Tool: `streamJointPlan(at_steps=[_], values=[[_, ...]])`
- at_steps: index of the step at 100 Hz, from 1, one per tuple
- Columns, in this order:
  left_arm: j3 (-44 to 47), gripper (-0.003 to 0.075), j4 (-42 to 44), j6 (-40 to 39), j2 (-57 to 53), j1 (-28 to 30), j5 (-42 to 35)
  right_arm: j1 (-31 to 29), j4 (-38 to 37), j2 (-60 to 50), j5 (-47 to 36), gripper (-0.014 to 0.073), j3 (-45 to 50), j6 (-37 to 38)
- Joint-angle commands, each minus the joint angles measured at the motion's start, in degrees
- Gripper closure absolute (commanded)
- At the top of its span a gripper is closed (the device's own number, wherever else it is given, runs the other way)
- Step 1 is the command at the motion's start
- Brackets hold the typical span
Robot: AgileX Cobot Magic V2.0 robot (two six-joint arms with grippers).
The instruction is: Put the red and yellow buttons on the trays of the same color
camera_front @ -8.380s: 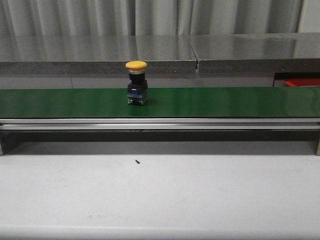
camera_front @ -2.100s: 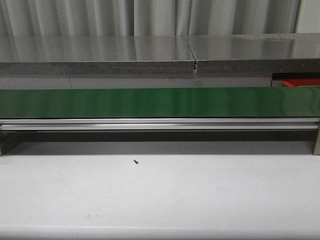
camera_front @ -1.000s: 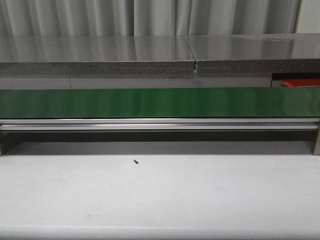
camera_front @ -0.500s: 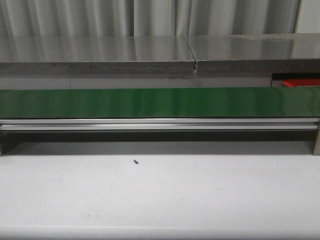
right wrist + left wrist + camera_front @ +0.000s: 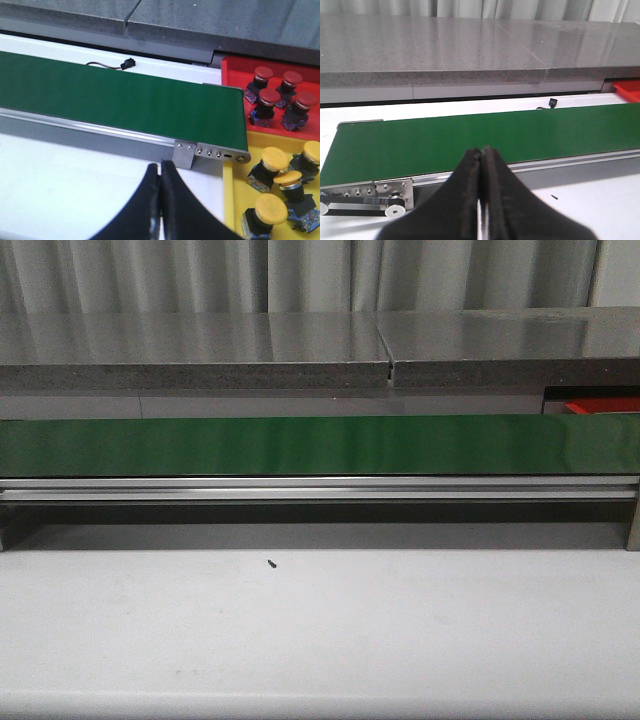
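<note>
Both grippers closed, empty, poised high over white table short of green belt.
Left gripper (image 5: 481,200) fingers pressed together, aimed across belt (image 5: 470,140) near its roller end. Right gripper (image 5: 160,200) same, pointing at belt's other end bracket. Beyond that end: yellow tray (image 5: 235,200) with four yellow buttons (image 5: 275,159), then red tray (image 5: 235,70) with four red buttons (image 5: 263,74).

Four red buttons (image 5: 274,95) stand together in one red tray (image 5: 235,70). Four yellow buttons (image 5: 282,182) sit in one yellow tray (image 5: 231,200) beside it. One green conveyor belt (image 5: 320,445) runs across the white table (image 5: 320,630). Two black grippers, left (image 5: 481,160) and right (image 5: 159,172), each show two fingers pressed together.
</note>
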Motion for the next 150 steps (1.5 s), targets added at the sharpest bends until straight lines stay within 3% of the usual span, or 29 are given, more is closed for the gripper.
streamJointPlan(at_steps=[1, 66, 87, 97, 113, 125, 150], values=[[-1.6, 0.0739, -1.4, 0.1, 0.4, -0.4, -3.9, 0.2, 0.6, 0.4, -2.5, 0.0661, -1.3, -0.7], [-1.6, 0.0739, -1.4, 0.1, 0.4, -0.4, -3.9, 0.3, 0.6, 0.4, -4.0, 0.0661, -0.9, -0.7], [-1.6, 0.0739, -1.4, 0.1, 0.4, -0.4, -3.9, 6.6, -0.6, -2.0, -11.5, 0.0661, 3.4, -0.4], [-1.6, 0.0739, -1.4, 0.1, 0.4, -0.4, -3.9, 9.5, -6.9, -4.5, -15.2, 0.0661, 7.0, 4.5], [-1.6, 0.0739, -1.4, 0.1, 0.4, -0.4, -3.9, 11.1, -21.2, -10.1, -19.3, 0.0661, 13.1, 21.0], [-1.6, 0.0739, -1.4, 0.1, 0.4, -0.4, -3.9, 11.1, -28.4, -14.7, -23.0, 0.0661, 17.9, 29.3], [-1.6, 0.0739, -1.4, 0.1, 0.4, -0.4, -3.9, 11.1, -29.5, -20.1, -32.6, 0.0661, 28.5, 30.6]])
